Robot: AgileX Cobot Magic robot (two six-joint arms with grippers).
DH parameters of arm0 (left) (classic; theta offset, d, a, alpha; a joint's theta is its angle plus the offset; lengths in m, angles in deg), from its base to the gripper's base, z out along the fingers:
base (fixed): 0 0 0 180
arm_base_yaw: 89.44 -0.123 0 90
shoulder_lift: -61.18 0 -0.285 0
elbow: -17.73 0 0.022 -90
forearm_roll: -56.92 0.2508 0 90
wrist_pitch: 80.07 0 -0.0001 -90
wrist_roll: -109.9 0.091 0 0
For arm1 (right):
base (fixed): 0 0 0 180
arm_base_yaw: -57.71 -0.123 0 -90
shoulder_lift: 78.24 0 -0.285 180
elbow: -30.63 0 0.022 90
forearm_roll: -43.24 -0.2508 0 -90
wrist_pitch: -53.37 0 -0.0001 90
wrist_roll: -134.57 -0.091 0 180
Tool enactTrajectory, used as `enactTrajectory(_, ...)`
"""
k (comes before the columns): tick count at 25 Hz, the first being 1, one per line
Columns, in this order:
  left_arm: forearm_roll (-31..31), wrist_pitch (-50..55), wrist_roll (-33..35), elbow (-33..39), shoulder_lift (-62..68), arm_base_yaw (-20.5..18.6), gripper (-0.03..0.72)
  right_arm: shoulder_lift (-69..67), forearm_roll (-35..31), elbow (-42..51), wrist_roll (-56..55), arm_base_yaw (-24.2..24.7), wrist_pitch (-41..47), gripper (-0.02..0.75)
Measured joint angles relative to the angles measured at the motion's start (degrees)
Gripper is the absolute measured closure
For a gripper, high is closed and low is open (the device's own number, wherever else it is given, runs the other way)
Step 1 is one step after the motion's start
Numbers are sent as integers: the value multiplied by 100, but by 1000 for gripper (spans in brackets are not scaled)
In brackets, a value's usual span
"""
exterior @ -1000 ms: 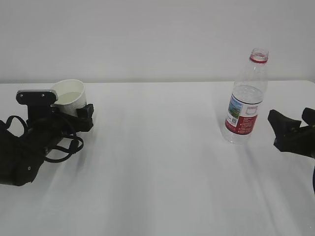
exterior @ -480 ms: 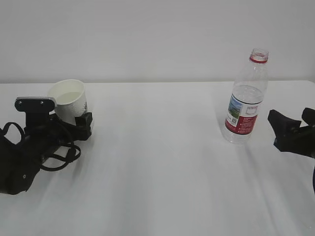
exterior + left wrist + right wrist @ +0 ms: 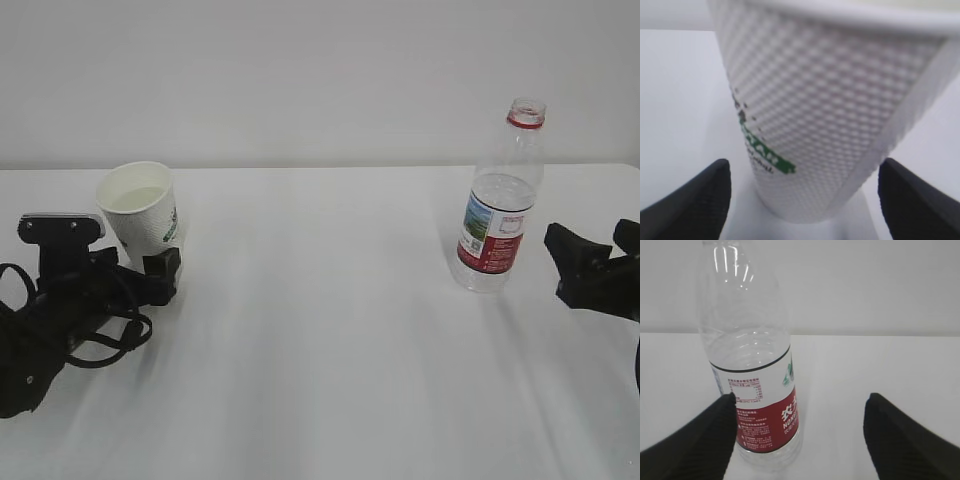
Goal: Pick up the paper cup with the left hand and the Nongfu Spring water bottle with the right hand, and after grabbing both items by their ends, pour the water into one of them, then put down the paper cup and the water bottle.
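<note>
The white paper cup (image 3: 140, 212) with green print stands on the table at the left. My left gripper (image 3: 150, 268) is open just in front of it. In the left wrist view the paper cup (image 3: 820, 110) fills the frame, and its base sits between the left gripper's (image 3: 803, 172) black fingertips (image 3: 700, 200) with a gap on each side. The uncapped Nongfu Spring bottle (image 3: 497, 215) stands upright at the right, with clear water in its lower part. My right gripper (image 3: 585, 240) is open to the right of it. In the right wrist view the bottle (image 3: 752, 365) stands beside the right gripper's (image 3: 800, 402) left finger (image 3: 700, 440).
The white table (image 3: 320, 330) runs to a pale wall behind. The left arm's black body and looped cables (image 3: 60, 320) lie low on the table at the left edge. Open tabletop separates cup and bottle.
My left arm has drawn back to the left and down, away from the cup, which now shows more fully. The bottle and right gripper have not moved.
</note>
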Motion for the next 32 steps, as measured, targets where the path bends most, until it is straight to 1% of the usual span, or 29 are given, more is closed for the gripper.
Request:
enactTrajectory(13, 17, -22, -17, 586, -512, 0, 15, 0, 0, 0, 0, 0, 0, 145)
enactTrajectory(23, 52, -36, -26, 802, -654, 0, 27, 0, 36, 0, -32, 0, 0, 145)
enactTrajectory(32, 65, -36, -26, 1392, -919, 0, 39, 0, 195, 0, -215, 0, 0, 145)
